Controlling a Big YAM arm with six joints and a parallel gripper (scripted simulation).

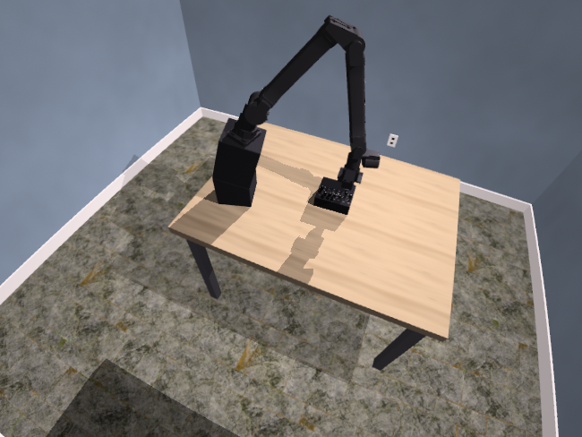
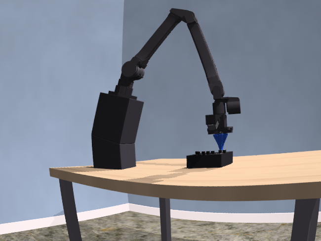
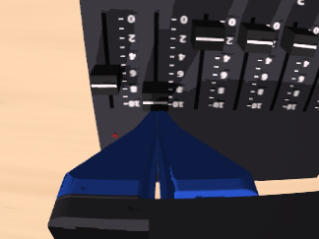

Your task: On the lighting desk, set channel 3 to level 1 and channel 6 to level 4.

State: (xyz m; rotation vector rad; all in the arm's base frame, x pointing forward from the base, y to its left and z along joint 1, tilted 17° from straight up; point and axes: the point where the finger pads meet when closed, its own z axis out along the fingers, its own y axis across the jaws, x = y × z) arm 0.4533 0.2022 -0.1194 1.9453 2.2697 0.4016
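Note:
The black lighting desk (image 1: 334,192) stands on the wooden table; it also shows in the exterior view (image 2: 209,158). In the wrist view the channel 6 fader cap (image 3: 156,94) sits near the 10 mark at the near end of its slot. The channel 5 cap (image 3: 210,37), channel 4 cap (image 3: 259,39) and channel 3 cap (image 3: 302,42) stand near level 2. The M cap (image 3: 103,80) stands near level 7. My gripper (image 3: 157,119) has blue fingers shut together, with their tips touching the near side of the channel 6 cap. It holds nothing.
The arm's black base block (image 1: 236,164) stands near the middle of the table's left edge. The desk sits near the middle of the table, away from all edges.

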